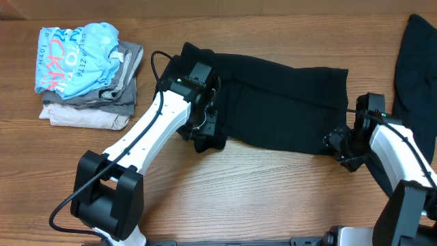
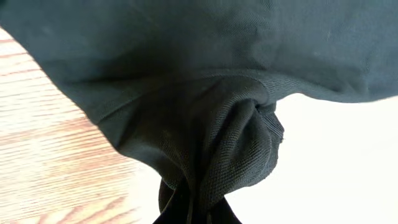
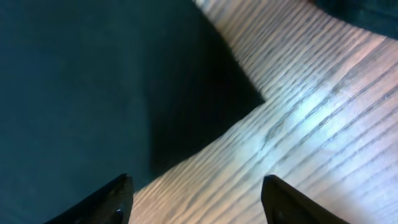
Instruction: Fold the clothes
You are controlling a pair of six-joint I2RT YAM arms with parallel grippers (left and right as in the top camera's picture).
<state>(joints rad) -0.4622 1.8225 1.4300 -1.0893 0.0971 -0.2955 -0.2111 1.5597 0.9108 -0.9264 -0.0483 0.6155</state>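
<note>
A black garment (image 1: 280,102) lies spread across the middle of the wooden table. My left gripper (image 1: 208,130) is shut on its near left corner; the left wrist view shows the black fabric (image 2: 211,143) bunched and pulled into the jaws. My right gripper (image 1: 336,145) is open and empty at the garment's near right corner; in the right wrist view its fingers (image 3: 196,196) straddle bare wood beside the cloth edge (image 3: 93,93). A second black garment (image 1: 416,61) lies at the far right edge.
A stack of folded garments (image 1: 89,96), light-blue shirt with lettering on top of grey and beige ones, sits at the far left. Bare wooden table (image 1: 273,198) lies in front of the garment.
</note>
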